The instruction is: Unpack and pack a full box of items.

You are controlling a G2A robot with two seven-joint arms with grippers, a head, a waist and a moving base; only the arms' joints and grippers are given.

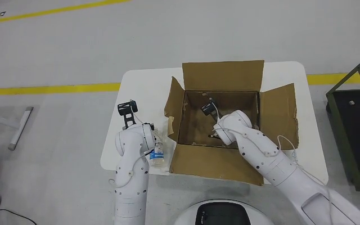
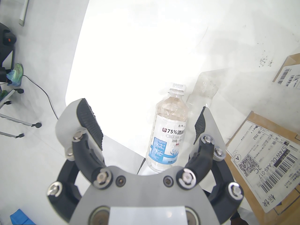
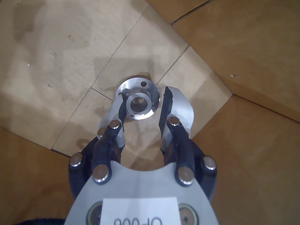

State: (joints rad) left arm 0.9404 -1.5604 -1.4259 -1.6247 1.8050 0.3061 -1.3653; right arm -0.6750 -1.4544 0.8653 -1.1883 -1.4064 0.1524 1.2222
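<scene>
Right claw: the right claw [image 3: 144,97] is being held low inside the open brown cardboard box [image 3: 70,59], fingers spread to either side of a round silver metal flange with a raised hollow hub [image 3: 150,87]; nothing is being pinched yet.
Flange: it is being straddled where it lies flat on the box floor near a corner. Its rim seems to be touched by one finger while the other is being held just beside it, a placing judged to suit a squeeze across it for lifting out.
Left claw: the left claw [image 2: 144,111] is being held spread and empty over the table's edge.
Bottle: a clear plastic bottle with a blue and white label [image 2: 167,132] is being left on its side on the table, just beyond the left claw and beside a box flap. It is judged to be already unpacked.
Table: a white table with rounded corners [image 1: 140,84] is being used to carry the box, whose flaps are being left folded outward for access.
Room: the table is being surrounded by a grey floor marked with yellow lines [image 1: 56,89], with a dark green frame [image 1: 343,112] at one side.
</scene>
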